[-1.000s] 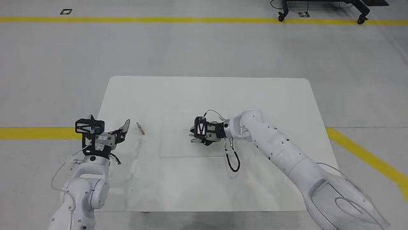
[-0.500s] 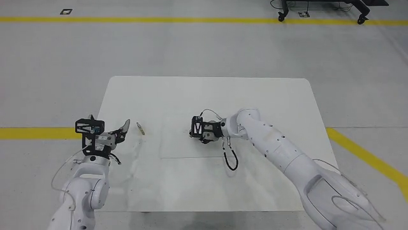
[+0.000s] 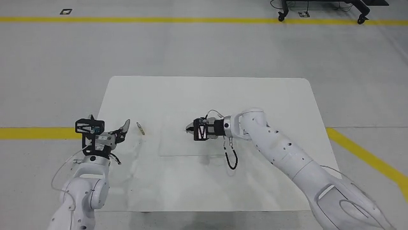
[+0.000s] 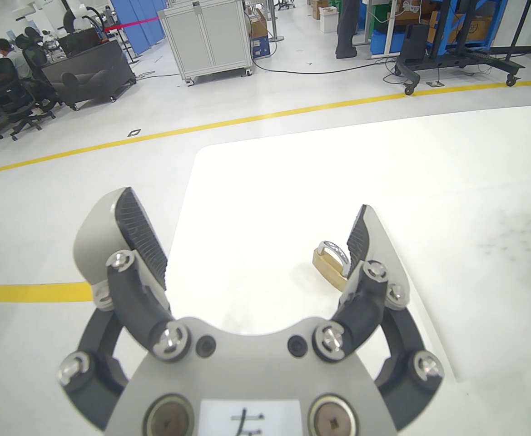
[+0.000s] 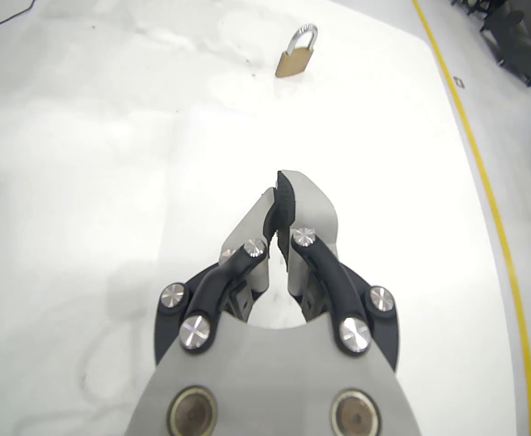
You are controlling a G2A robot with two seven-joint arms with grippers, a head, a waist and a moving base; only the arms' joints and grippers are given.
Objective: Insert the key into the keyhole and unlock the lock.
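White table on a pale floor with yellow lines, from above: a small brass padlock with a steel shackle stands upright near the left edge, just beside the left gripper. The right gripper is near mid-table.

From the left wrist, the jaws are spread wide, with the padlock by one finger.

From the right wrist, the jaws are pressed together, and I can't make out a key between them. The padlock looks dense, rigid and slick, likely to skid. I'd clamp the flat brass body and leave the keyhole end free.
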